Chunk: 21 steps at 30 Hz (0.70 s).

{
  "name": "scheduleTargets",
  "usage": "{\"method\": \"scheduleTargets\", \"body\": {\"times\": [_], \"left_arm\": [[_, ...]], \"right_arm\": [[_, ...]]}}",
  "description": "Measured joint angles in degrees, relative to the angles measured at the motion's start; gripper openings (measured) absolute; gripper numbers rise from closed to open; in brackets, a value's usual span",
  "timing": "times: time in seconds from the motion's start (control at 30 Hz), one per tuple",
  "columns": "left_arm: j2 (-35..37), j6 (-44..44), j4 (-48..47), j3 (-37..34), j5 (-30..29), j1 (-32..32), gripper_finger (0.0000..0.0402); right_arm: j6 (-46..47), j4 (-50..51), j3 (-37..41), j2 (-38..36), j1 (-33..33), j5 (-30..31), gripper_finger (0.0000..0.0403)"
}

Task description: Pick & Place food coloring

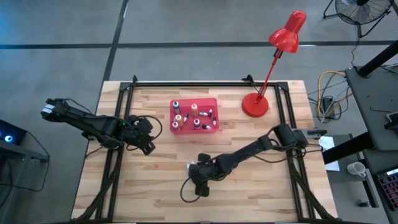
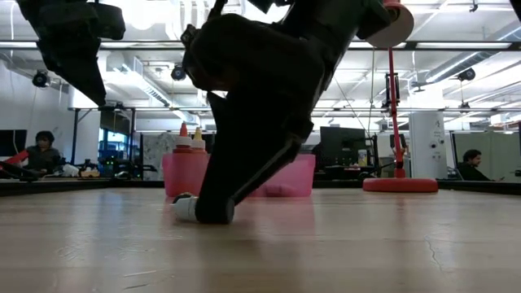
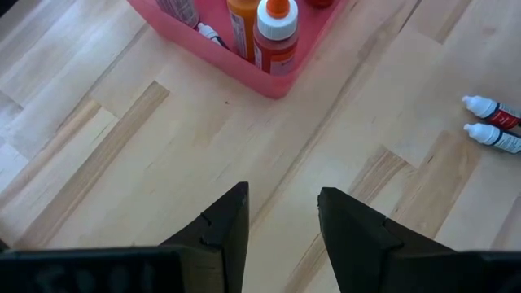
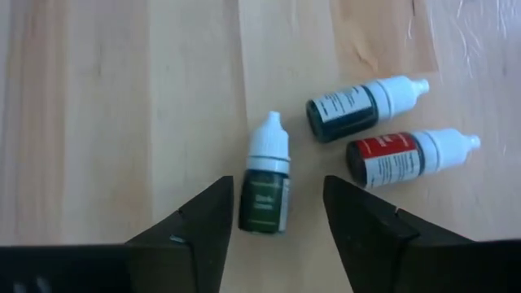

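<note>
Right gripper [image 4: 278, 216] is hovering low over the light wooden plank tabletop [image 1: 155, 186] near the front middle, jaws spread apart and gripping nothing. A small dark green food coloring bottle with a white cap [image 4: 266, 177] is lying on the tabletop between the 2 jaws, cap pointing away from the wrist. Just beside it 2 more are lying flat: a dark teal bottle with a white cap [image 4: 364, 107] and a red-labelled bottle with a white cap [image 4: 409, 156], close together and near the green one; cannot tell if the teal and red ones are touching.

Left gripper [image 3: 282, 216] is waiting at the left side of the tabletop, jaws released and gripping nothing, aimed at bare wood short of the shallow pinkish-red square plastic tray [image 1: 194, 116]. An orange bottle with a white collar and orange cap [image 3: 276, 36] is standing upright in the tray corner with several other small bottles.

A red desk lamp with a round base [image 1: 255, 104] is standing on the right rear of the tabletop.
</note>
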State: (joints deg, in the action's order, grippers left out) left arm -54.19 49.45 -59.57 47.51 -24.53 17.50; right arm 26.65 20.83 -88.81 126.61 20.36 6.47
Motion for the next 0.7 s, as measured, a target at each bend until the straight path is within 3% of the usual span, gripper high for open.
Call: {"method": "scheduleTargets", "body": {"times": [0.33, 0.53, 0.6, 0.7], "left_arm": [[0.00, 0.06, -0.02, 0.00, 0.04, -0.02, 0.0122], [0.00, 0.07, -0.02, 0.00, 0.07, 0.00, 0.0122], [0.00, 0.07, -0.02, 0.00, 0.06, -0.01, 0.0122], [0.00, 0.18, 0.00, 0.00, 0.07, -0.02, 0.0122]], "right_arm": [[0.37, 0.01, 0.65, 0.00, -0.07, 0.30, 0.0089], [7.62, 0.61, 0.60, -1.36, -0.42, -1.41, 0.0047], [10.71, 2.39, 0.32, -3.22, -0.41, 2.47, 0.0044], [16.31, 8.43, 0.17, -7.64, -0.45, 15.70, 0.0042]]}}
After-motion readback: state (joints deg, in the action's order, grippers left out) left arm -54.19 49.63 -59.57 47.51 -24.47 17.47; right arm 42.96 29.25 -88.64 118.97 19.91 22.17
